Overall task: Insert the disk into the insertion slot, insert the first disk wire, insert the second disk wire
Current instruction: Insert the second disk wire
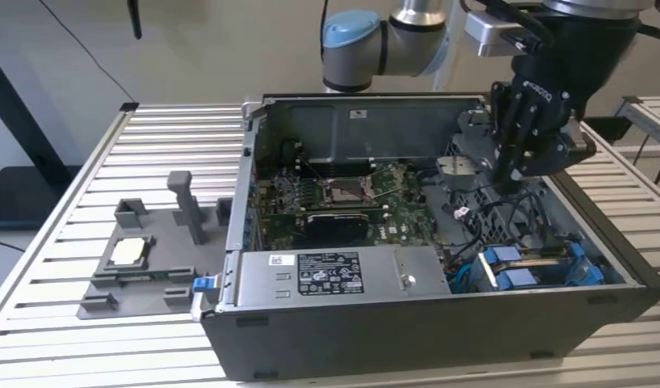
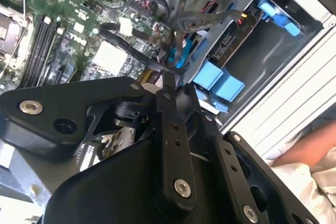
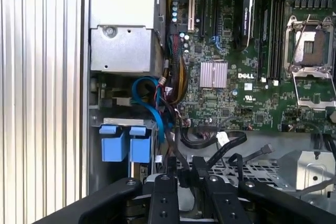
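The fingers [image 3: 164,192] of our gripper [image 1: 506,183] are drawn narrow, pinching a black wire [image 3: 179,162] inside the computer case [image 1: 416,339], near the blue-tabbed insertion slot [image 1: 536,268]. We see the case resting on a slatted metal table [image 1: 114,356] before a pale wall [image 1: 200,48].

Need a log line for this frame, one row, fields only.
arm: inside open case | gripper: low among black wires, beside insertion slot | slot: blue tabs visible
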